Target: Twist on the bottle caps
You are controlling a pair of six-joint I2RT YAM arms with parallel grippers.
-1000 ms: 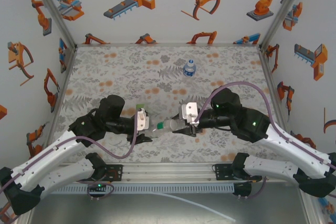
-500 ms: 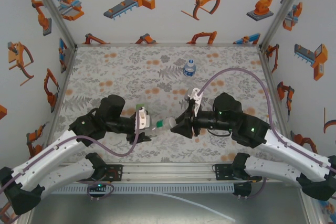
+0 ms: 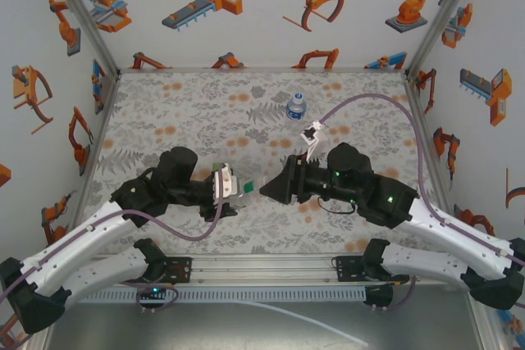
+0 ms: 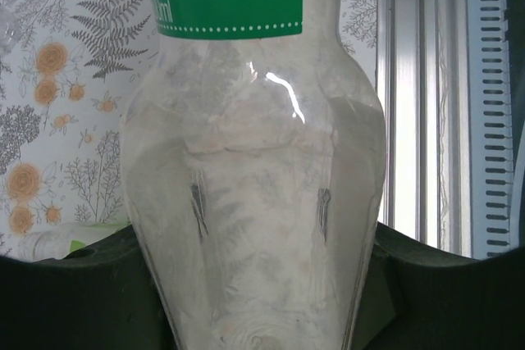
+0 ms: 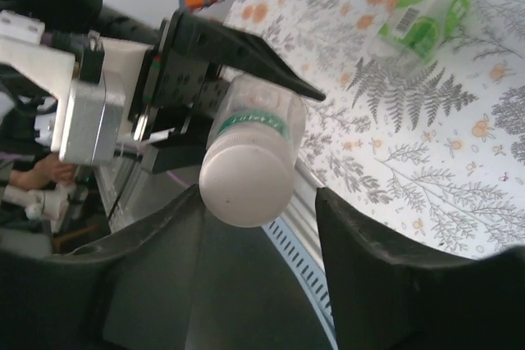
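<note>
Worktop (image 3: 180, 104) beyond lies free; left fingers (image 4: 66, 301) clamp green-labelled clear plastic bottle (image 4: 254, 170) level, white round plastic cap (image 5: 246, 182) pointing between parted right fingers (image 5: 394, 268).

Far centre: blue-label bottle (image 3: 296, 106) upright; green-label bottle (image 3: 248, 194) spans gap between arms; far-left table (image 3: 164, 112) open

Reference: the bottle (image 3: 252, 192), held horizontally above the table (image 3: 180, 112).
- Left: left gripper (image 3: 238, 194), clamping its base.
- Right: cap (image 5: 246, 182) on its neck, between the right gripper (image 3: 266, 191) fingers.
- Behind, well apart: second bottle (image 3: 296, 106), upright on the table.
</note>
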